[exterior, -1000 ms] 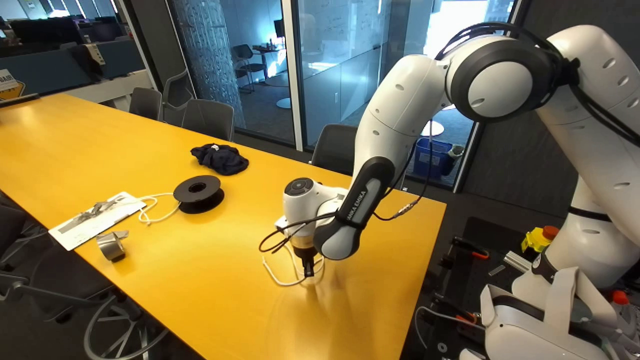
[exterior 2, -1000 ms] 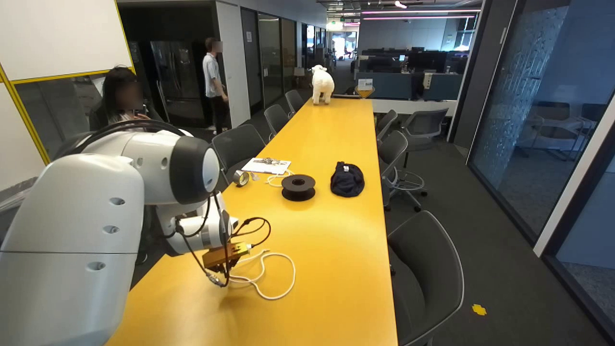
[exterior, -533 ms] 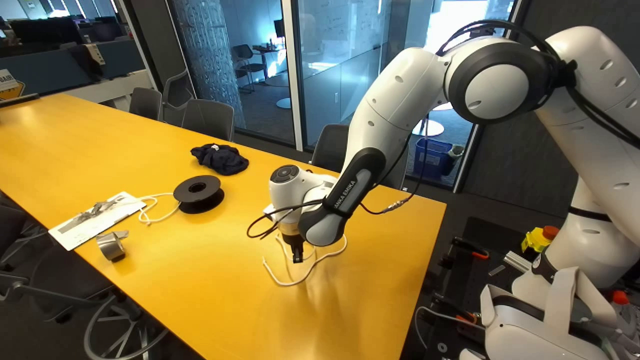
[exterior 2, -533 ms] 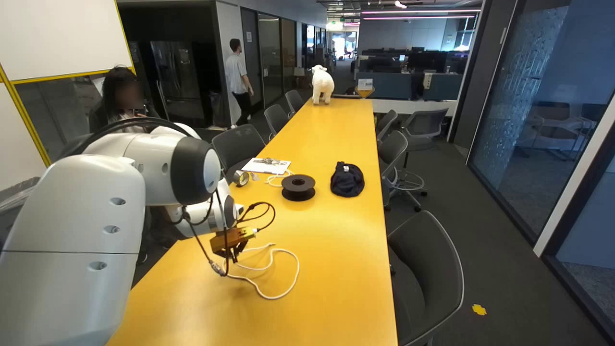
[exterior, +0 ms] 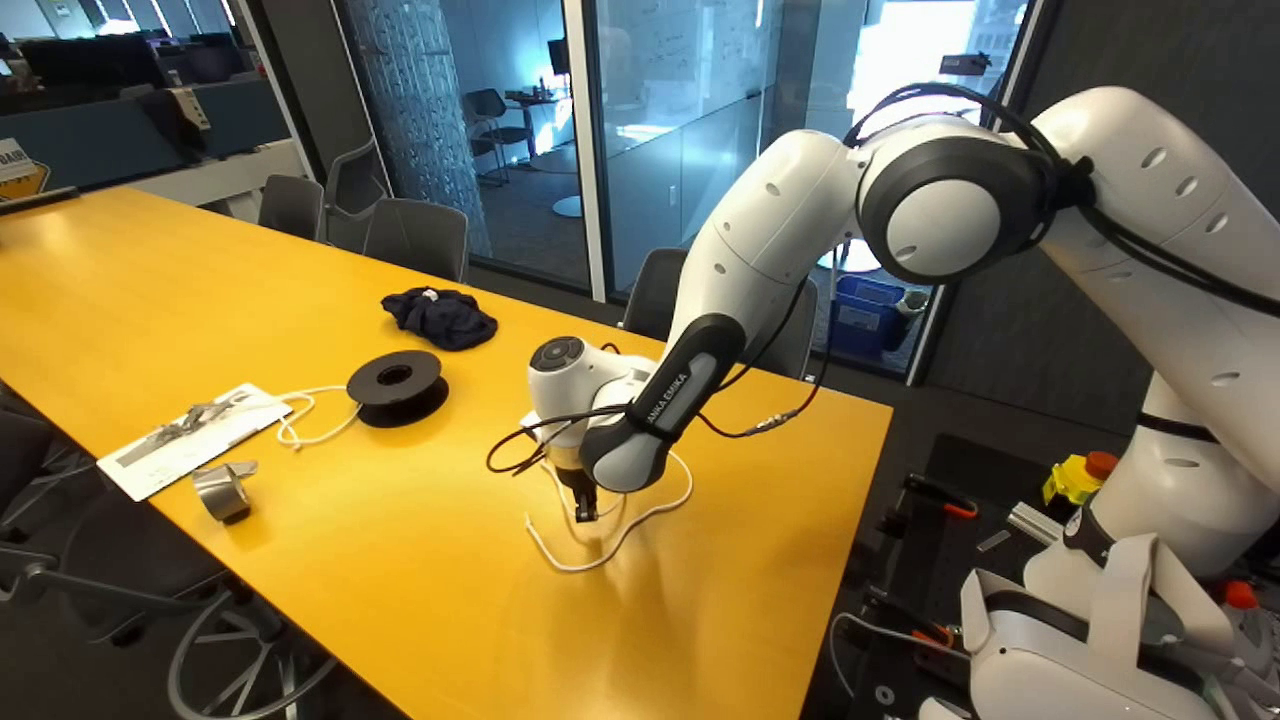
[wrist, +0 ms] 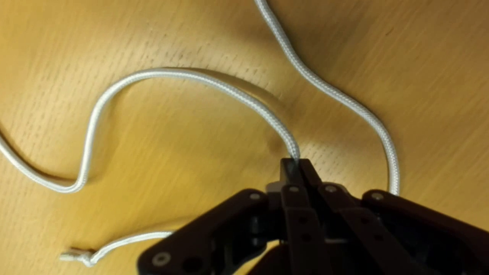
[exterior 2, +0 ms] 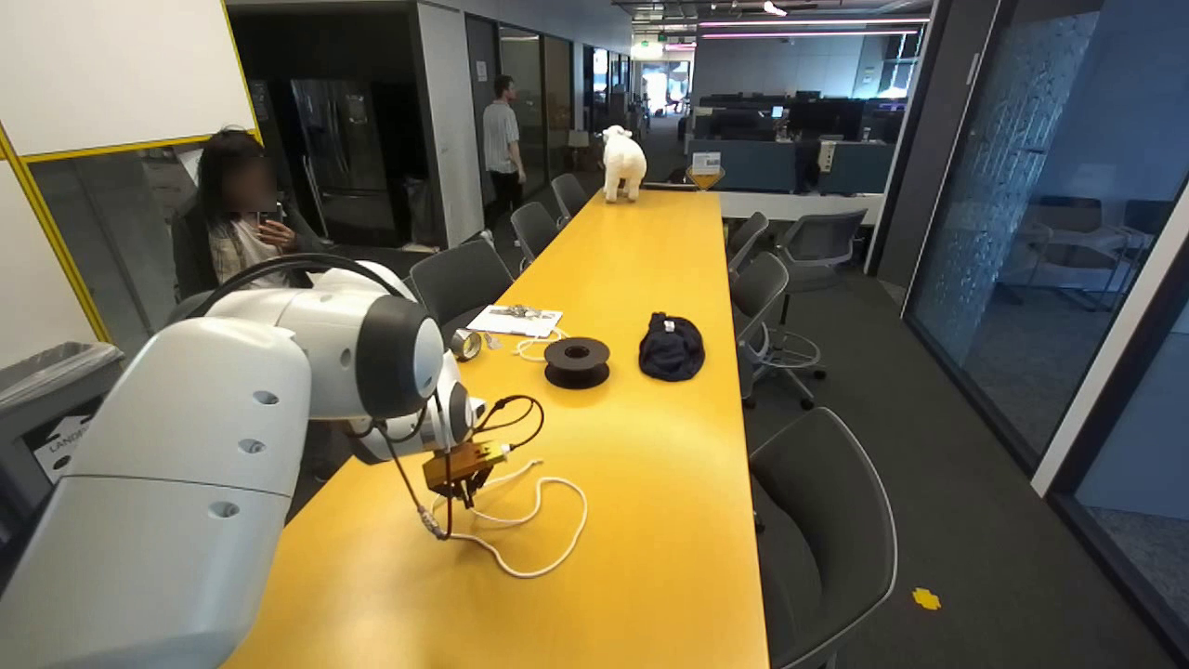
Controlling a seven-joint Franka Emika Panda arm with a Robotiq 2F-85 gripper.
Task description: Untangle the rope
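The rope, a thin whitish cord, lies in loose open curves on the yellow table in both exterior views [exterior: 572, 569] [exterior 2: 522, 575]. My gripper [exterior: 586, 515] points down over the rope's curves, a little above the table; it also shows in an exterior view [exterior 2: 469, 502]. In the wrist view the jaws [wrist: 298, 160] are closed on a strand of the rope [wrist: 164, 72], which rises off the table to the fingertips. Another strand passes right of the jaws and goes under the gripper. A knotted rope end [wrist: 86, 258] lies at lower left. The part beneath the gripper is hidden.
A black spool [exterior: 415, 372], a dark cloth [exterior: 440, 318], a white flat strip [exterior: 145, 470] with a pale cable, and a silver tape roll [exterior: 220, 492] sit farther along the table. Chairs line the table's sides. A person [exterior 2: 246, 204] stands behind the arm.
My gripper has stayed at the same height and moved along the table toward the spool. The rope strands near it shifted the same way, and the rope's curves opened wider. A person in the background walked on.
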